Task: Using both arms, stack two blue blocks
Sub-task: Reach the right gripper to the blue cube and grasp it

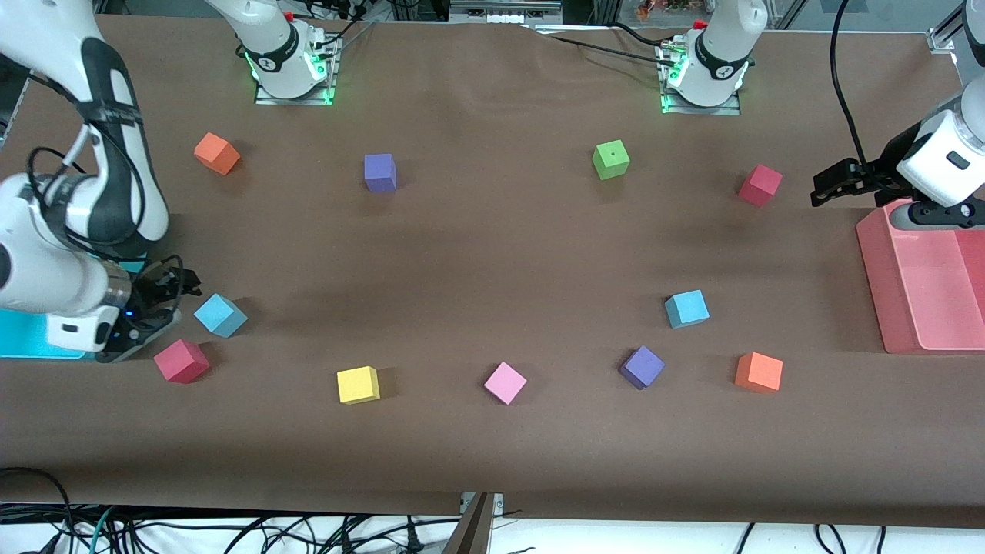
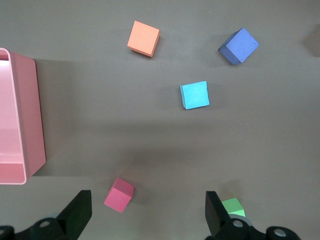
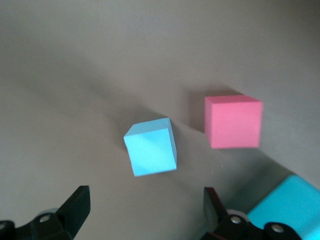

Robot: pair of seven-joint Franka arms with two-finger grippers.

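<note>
1. Front view: the right gripper [image 1: 165, 288] is hovering low at the right arm's end of the table, just beside one blue block [image 1: 220, 315], with a red block [image 1: 181, 361] nearer the camera. The second blue block [image 1: 686, 308] is lying toward the left arm's end. The left gripper [image 1: 822, 188] is hanging beside the pink bin [image 1: 877, 277].
2. Left wrist view: the left gripper's fingers [image 2: 80, 212] are standing spread and empty above the table, the second blue block [image 2: 194, 95] lying apart from them.
3. Right wrist view: the right gripper's fingers [image 3: 77, 207] are spread wide, holding nothing, with the blue block [image 3: 151, 146] resting untouched on the table between their lines.
</note>
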